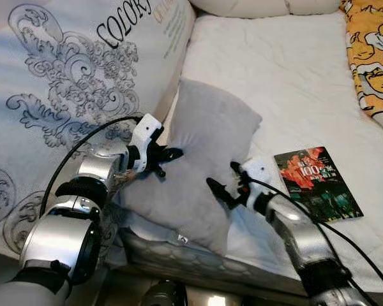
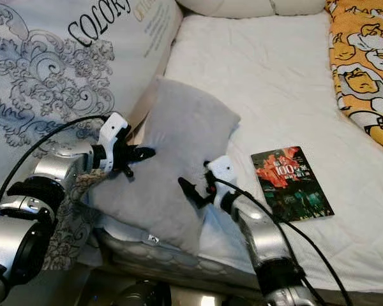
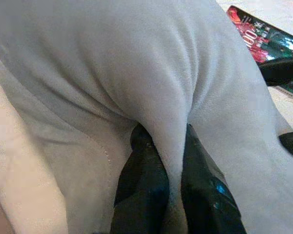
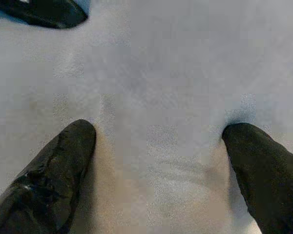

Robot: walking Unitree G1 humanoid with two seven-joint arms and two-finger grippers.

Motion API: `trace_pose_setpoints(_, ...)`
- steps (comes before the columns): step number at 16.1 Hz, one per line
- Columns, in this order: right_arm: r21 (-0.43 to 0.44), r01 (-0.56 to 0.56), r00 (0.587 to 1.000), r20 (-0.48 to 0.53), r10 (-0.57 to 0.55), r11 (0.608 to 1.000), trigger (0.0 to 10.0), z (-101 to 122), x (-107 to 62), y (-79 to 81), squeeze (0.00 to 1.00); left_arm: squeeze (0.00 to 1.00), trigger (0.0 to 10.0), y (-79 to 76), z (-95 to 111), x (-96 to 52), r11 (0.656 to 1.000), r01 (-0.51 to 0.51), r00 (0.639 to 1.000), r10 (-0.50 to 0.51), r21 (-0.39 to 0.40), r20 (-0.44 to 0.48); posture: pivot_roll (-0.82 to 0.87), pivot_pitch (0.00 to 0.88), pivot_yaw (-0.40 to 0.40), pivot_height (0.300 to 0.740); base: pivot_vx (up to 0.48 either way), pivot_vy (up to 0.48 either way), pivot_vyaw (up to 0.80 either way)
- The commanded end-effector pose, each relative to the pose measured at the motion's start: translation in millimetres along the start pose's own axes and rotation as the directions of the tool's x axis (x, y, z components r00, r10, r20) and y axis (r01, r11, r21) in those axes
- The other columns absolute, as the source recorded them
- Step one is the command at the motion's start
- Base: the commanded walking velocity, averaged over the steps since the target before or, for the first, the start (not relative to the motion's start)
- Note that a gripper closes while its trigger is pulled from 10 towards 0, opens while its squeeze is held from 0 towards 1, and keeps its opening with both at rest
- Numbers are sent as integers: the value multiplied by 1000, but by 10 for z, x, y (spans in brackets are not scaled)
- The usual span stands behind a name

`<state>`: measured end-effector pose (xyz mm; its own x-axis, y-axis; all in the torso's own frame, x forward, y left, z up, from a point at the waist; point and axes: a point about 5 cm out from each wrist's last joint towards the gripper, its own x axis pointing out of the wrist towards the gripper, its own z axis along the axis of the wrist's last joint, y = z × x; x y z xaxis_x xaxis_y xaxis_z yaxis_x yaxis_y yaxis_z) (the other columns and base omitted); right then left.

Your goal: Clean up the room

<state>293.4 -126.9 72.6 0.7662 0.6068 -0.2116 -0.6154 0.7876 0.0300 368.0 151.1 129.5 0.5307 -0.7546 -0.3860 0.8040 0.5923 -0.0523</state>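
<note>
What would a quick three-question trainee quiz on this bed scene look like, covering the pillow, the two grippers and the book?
1. True or false: the left gripper has pinched a fold of the grey pillow between its jaws.
2. How do the right gripper's jaws stand? A) shut on the book B) spread open, tips pressed into the pillow C) hanging clear of the bed
3. Fill in: the book lies flat on the white ____, on the robot's right of the pillow.

Key
1. True
2. B
3. mattress
</note>
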Motion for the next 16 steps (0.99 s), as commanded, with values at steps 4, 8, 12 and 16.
trace_pose_setpoints(4,19,3,998,57,-4,1000,10000,149,-187,-29,0,0,0,82,209,-78,996,-58,997,54,74,59,19,29,115,740,0,0,0)
trace_pose_setpoints(8,9,4,998,58,-4,1000,10000,188,-284,-56,0,0,0,162,562,-176,989,-103,983,85,106,162,23,8,110,740,0,0,0)
trace_pose_setpoints(12,10,5,999,50,-6,1000,10000,213,-303,-43,0,0,0,200,759,-241,972,-152,970,112,179,215,21,0,111,740,0,0,0)
trace_pose_setpoints(16,5,6,998,59,-7,1000,10000,259,-292,-43,0,0,0,292,934,-322,935,-286,934,223,210,278,19,0,113,740,0,0,0)
